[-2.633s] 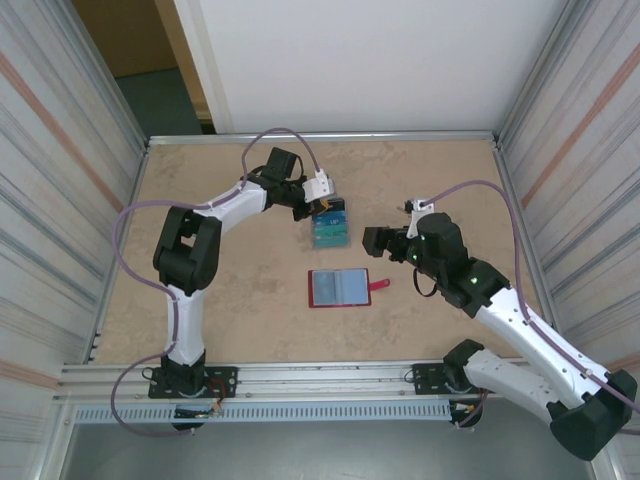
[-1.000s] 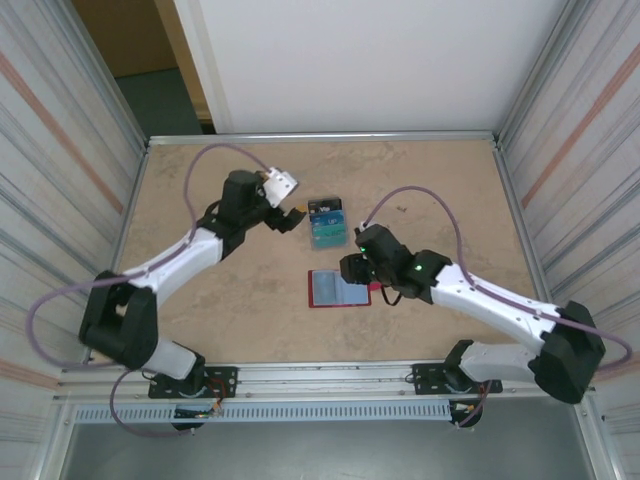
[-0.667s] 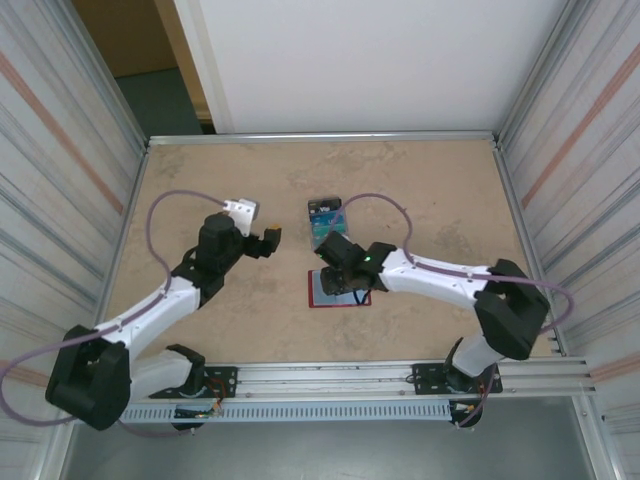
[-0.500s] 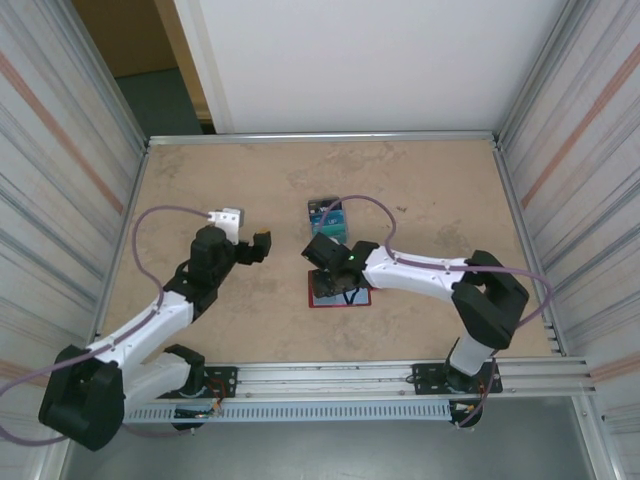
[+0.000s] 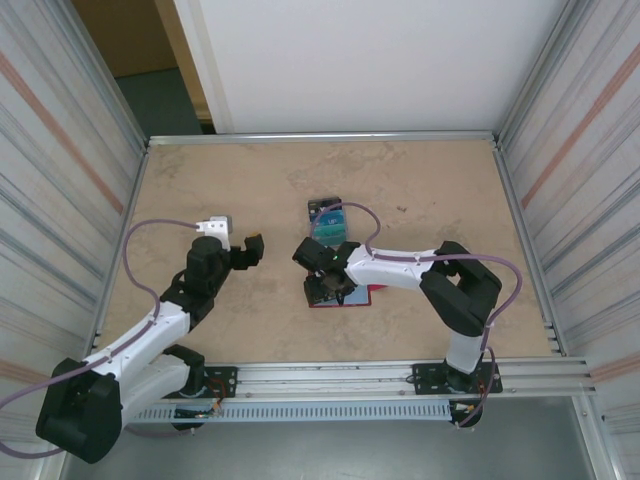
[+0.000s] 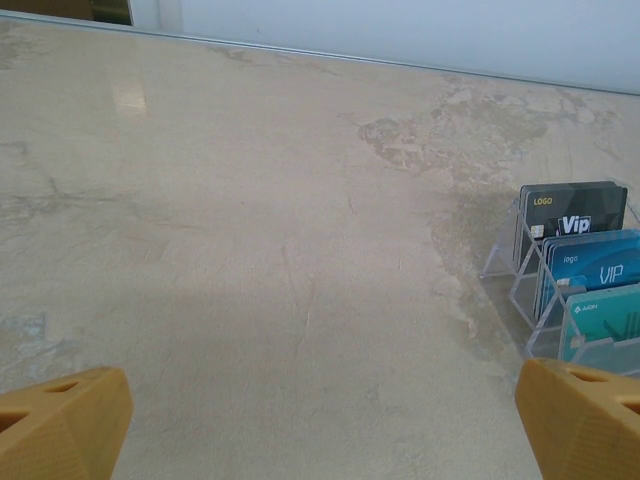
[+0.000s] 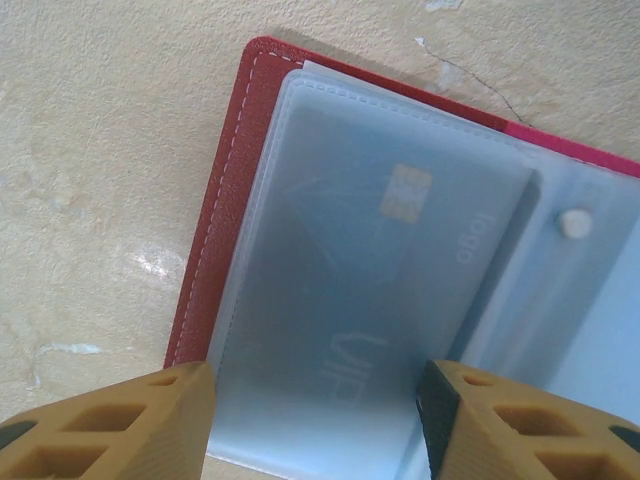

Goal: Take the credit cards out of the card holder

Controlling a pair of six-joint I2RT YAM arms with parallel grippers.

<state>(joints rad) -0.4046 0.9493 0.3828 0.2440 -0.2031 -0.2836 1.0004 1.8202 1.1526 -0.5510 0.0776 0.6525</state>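
Note:
The card holder (image 7: 213, 235), a red wallet, lies open on the table (image 5: 440, 190) with its pale clear sleeves facing up. One blue credit card (image 7: 400, 250) with a chip shows through the sleeve. My right gripper (image 7: 315, 425) is open and hangs just above the left half of the card holder (image 5: 365, 293), one finger on each side of that sleeve. Three more credit cards (image 6: 585, 255) stand in a clear rack (image 6: 520, 285), beyond the card holder in the top view. My left gripper (image 5: 252, 246) is open and empty over bare table, left of the rack.
The table is walled in by panels left, right and back. A metal rail (image 5: 320, 378) runs along the near edge. The right arm's elbow (image 5: 462, 285) is folded over the table to the right of the card holder.
My right gripper has swung left across the card holder onto its left half. The left arm has pulled back from the card rack toward the near left.

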